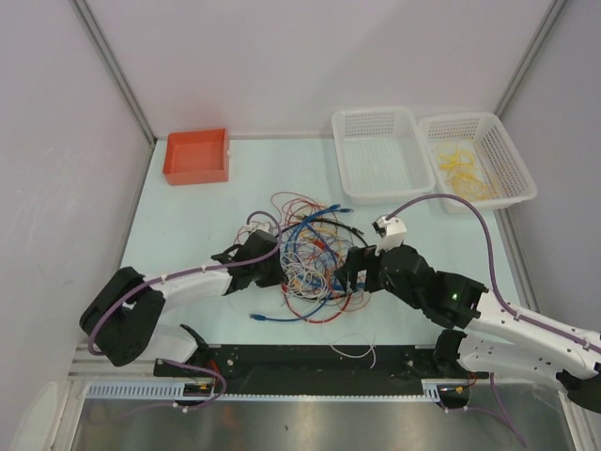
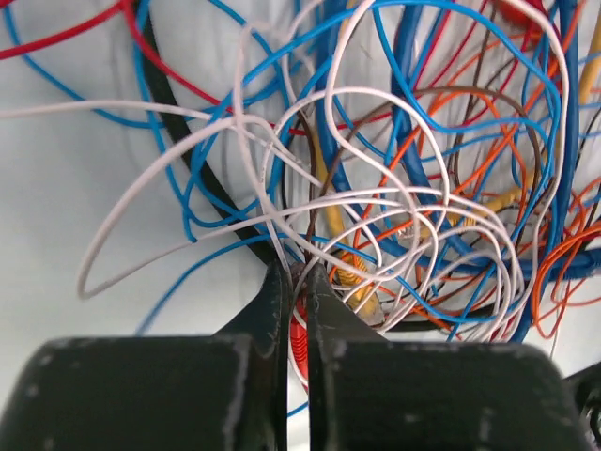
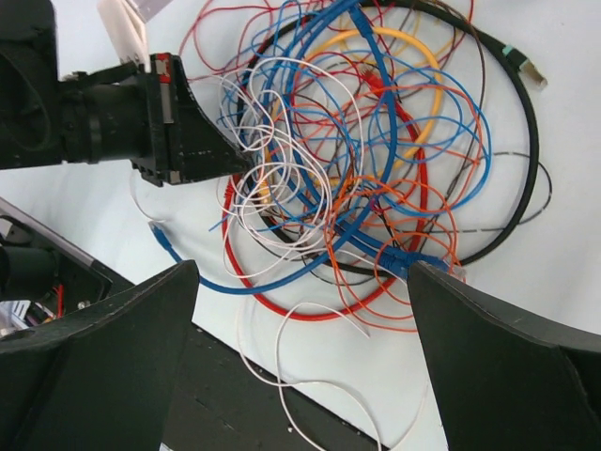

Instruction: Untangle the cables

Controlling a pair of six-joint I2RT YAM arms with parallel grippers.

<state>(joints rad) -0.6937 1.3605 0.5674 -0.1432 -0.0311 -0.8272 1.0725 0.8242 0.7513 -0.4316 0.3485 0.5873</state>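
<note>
The cables (image 1: 310, 258) lie in one tangled heap of red, blue, orange, white, yellow and black wires at the table's middle. My left gripper (image 1: 272, 260) has reached into the heap's left side. In the left wrist view its jaws (image 2: 296, 272) are pressed together on a thin white cable (image 2: 282, 211), with a red plug just beneath them. My right gripper (image 1: 349, 272) hovers at the heap's right side. In the right wrist view its fingers (image 3: 302, 272) stand wide apart above the heap's near edge and hold nothing. That view also shows the left gripper (image 3: 235, 160) at the white loops.
A red bin (image 1: 197, 156) stands at the back left. Two white baskets stand at the back right, one bare (image 1: 380, 155) and one holding yellow wires (image 1: 479, 160). A loose white wire (image 1: 357, 352) trails over the black strip (image 1: 282, 362) at the near edge.
</note>
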